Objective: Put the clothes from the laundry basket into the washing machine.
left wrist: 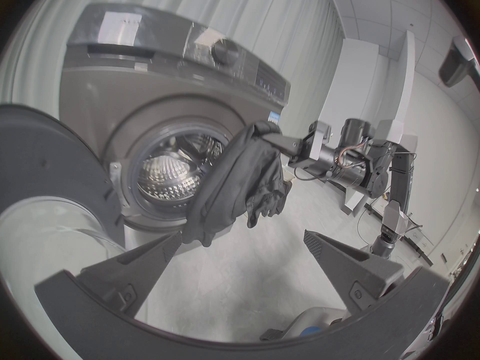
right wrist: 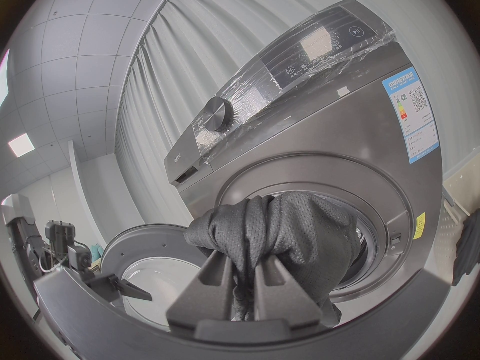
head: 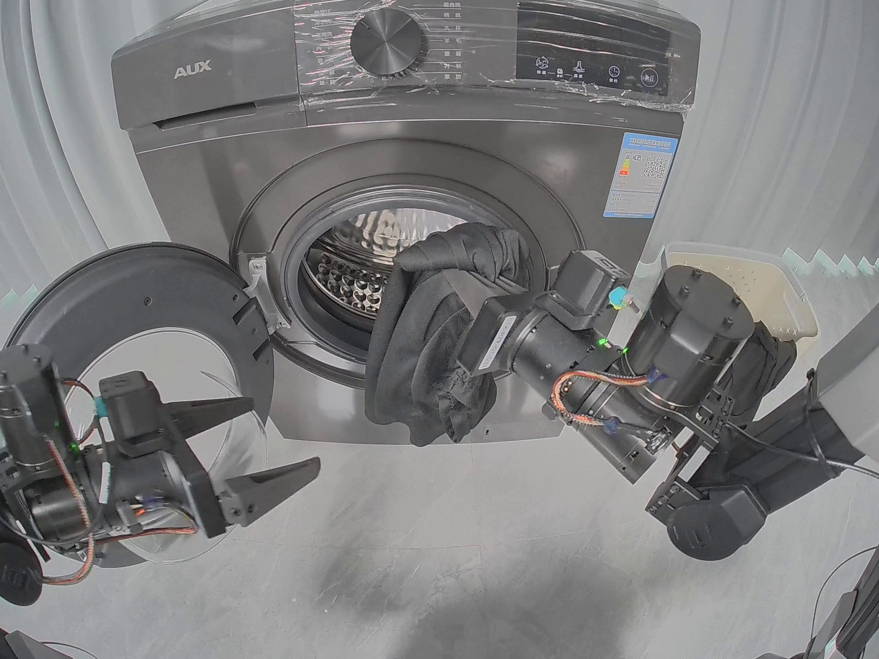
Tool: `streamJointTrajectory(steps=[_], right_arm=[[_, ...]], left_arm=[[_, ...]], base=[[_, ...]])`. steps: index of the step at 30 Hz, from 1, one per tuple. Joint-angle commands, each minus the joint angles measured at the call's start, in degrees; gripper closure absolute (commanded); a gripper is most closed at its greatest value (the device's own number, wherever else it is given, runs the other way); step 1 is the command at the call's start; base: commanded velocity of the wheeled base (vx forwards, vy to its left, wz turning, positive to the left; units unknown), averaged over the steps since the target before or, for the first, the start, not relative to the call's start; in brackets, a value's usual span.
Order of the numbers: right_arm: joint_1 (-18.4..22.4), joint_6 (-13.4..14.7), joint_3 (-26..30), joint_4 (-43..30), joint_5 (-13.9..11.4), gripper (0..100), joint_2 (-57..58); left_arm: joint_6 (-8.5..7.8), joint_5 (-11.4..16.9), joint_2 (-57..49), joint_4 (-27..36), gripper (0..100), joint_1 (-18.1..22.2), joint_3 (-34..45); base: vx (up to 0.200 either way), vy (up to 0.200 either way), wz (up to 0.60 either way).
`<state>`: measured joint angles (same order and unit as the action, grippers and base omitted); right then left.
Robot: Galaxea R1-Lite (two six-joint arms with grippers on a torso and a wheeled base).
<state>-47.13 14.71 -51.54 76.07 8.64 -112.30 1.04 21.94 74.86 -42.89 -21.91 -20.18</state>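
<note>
A grey front-loading washing machine (head: 403, 148) stands ahead with its round door (head: 137, 322) swung open to the left. My right gripper (right wrist: 245, 271) is shut on a black garment (head: 430, 340), held at the rim of the drum opening (head: 366, 267); the cloth hangs down in front of the machine (left wrist: 240, 181). My left gripper (head: 247, 455) is open and holds nothing, low in front of the open door. A cream laundry basket (head: 769, 286) stands to the right of the machine, with dark clothing (head: 765, 363) in it behind my right arm.
Bare grey floor (head: 439, 542) lies in front of the machine. White curtains (head: 787, 121) hang behind it. The open door takes up the space at the left.
</note>
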Motion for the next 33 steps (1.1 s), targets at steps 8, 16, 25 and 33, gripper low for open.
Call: streamJointTrajectory(steps=[8, 16, 25, 33], right_arm=[[0.0, -0.1, -3.0, -0.1, 0.2, 100, -3.0], [-0.1, -0.1, -3.4, 0.0, 0.3, 100, -3.5], [-0.8, -0.1, -3.3, 0.5, 0.4, 100, -3.5], [-1.0, -0.1, -3.3, 0.9, 0.5, 100, -3.5]], left_arm=[[0.28, -0.8, 19.5, -4.7, 0, -3.1, -6.7], [0.11, -0.8, 25.6, -7.8, 0, -3.1, -7.9], [0.37, -0.8, 33.0, -13.7, 0, -3.0, -9.6], [0.46, -0.9, 37.2, -17.2, 0, -3.0, -11.3]], base=[[0.0, 0.0, 0.0], [0.0, 0.0, 0.0], [0.0, 0.0, 0.0], [0.0, 0.0, 0.0]])
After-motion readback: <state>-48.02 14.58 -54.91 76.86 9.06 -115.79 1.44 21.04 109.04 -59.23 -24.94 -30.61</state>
